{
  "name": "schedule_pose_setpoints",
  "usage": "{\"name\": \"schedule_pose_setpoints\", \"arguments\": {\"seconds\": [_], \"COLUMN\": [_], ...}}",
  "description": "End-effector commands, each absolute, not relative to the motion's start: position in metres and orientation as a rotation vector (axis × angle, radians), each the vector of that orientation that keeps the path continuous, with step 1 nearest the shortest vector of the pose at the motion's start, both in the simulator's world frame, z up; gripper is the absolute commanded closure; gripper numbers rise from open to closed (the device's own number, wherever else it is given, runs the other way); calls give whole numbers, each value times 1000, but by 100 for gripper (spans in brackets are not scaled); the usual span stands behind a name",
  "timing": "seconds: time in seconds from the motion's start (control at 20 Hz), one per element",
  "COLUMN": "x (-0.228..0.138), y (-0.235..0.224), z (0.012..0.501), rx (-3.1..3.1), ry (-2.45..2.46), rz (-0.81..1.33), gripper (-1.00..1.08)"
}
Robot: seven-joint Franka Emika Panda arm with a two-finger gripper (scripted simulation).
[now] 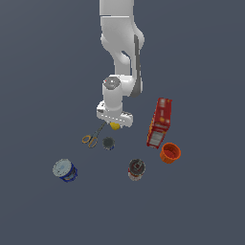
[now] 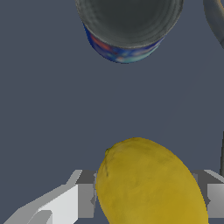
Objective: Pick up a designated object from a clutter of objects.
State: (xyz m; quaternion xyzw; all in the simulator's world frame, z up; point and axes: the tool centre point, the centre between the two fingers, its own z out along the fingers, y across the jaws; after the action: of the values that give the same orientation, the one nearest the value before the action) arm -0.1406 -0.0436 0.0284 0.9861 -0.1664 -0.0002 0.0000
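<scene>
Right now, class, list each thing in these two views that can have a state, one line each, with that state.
gripper: lowered over the lemon, fingers either side; contact unclear.
lemon: between the fingers; whether lifted cannot be told.
scissors: lying flat.
red box: upright, leaning slightly.
orange cup: upright, mouth showing.
blue can: upright.
small dark can: upright.
dark can: upright.

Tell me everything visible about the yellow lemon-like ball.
The yellow ball is oval rather than round, lemon-like, with a dull, faintly mottled skin and a small nub at one end. In the wrist view it sits between the claw's grey fingers, which flank it closely. In the exterior view only a sliver shows beneath the claw, beside the scissors.
</scene>
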Motion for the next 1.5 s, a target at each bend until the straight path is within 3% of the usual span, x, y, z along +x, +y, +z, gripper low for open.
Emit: {"name": "schedule_pose_setpoints", "arguments": {"seconds": [0.0, 0.7, 1.45], "x": [-140, -131, -85], "y": [-44, -36, 0], "z": [28, 48, 144], "rx": [3098, 3098, 3095], "ry": [-523, -523, -524], "rz": [0, 0, 0], "gripper": [108, 108, 108]}}
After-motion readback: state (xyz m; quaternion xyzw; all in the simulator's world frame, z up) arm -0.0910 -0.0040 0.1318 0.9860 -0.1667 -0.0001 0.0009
